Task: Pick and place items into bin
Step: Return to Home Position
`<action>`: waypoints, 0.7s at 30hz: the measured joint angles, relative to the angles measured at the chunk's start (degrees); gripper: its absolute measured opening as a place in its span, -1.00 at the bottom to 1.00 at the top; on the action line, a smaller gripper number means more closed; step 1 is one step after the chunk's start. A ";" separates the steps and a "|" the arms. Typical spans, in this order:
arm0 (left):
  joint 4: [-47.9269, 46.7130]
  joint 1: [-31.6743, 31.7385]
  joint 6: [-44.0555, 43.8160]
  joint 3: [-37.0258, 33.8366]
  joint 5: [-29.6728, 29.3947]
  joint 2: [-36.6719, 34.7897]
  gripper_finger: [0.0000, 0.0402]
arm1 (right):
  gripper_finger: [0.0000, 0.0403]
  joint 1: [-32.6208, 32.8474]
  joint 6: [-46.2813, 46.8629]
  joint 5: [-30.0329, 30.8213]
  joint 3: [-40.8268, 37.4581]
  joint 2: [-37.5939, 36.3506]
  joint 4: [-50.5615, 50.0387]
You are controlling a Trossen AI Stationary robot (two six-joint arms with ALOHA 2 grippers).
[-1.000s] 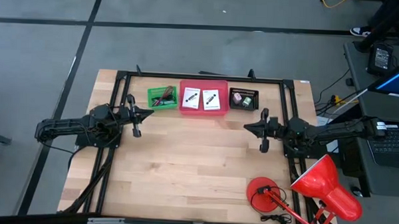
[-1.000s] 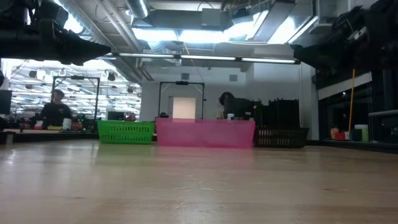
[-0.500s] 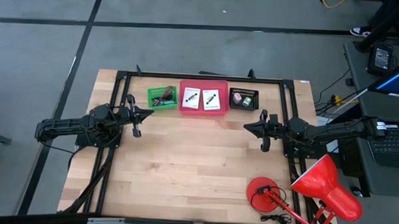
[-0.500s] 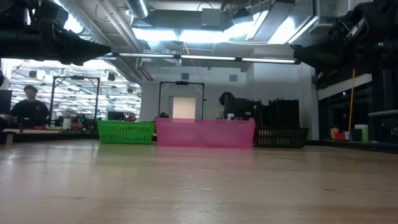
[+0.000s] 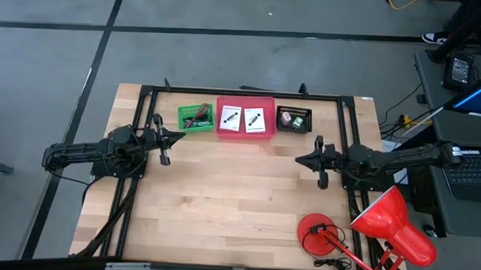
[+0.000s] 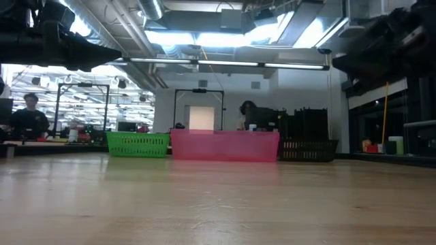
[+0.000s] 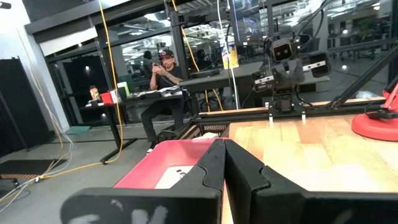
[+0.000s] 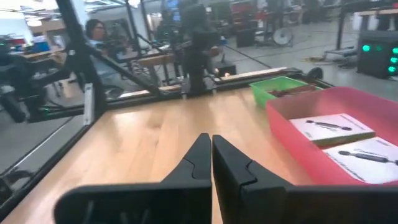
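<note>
Three bins stand in a row at the table's far edge: a green bin [image 5: 195, 117] holding thin cords, a pink bin [image 5: 245, 119] holding two white cards [image 5: 230, 116] [image 5: 254, 118], and a black bin [image 5: 295, 119] holding tiny green and pinkish pieces. My left gripper [image 5: 175, 137] hovers shut, just near of the green bin. My right gripper [image 5: 301, 159] hovers shut, near of the black bin. The right wrist view shows the cards [image 8: 326, 127] lying flat in the pink bin [image 8: 292, 124]. Both grippers [image 7: 224, 149] [image 8: 211, 143] hold nothing.
A red desk lamp [image 5: 374, 228] stands at the table's near right corner. A black frame [image 5: 242, 92] runs behind the bins and down both sides. Bare wood lies between the two grippers. People sit at desks in the room beyond [image 7: 163, 81] [image 6: 28, 119].
My right gripper has drifted a little toward the table's near edge while staying shut. The left arm has kept still. Nothing in the bins has moved.
</note>
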 joint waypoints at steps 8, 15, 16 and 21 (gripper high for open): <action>0.01 0.00 0.00 0.00 0.01 0.00 -0.99 | -1.00 2.65 -4.10 -2.83 0.00 -15.26 -12.41; 0.00 0.01 0.00 0.00 0.00 0.00 -0.99 | -1.00 2.66 -7.13 -8.08 0.00 -21.98 -20.15; 0.00 0.00 0.00 0.00 0.00 0.00 -0.99 | -1.00 2.66 -8.00 -8.07 0.00 -22.69 -21.04; 0.00 0.00 0.00 0.00 0.00 0.00 -0.99 | -1.00 2.66 -7.34 -8.02 0.00 -24.87 -24.97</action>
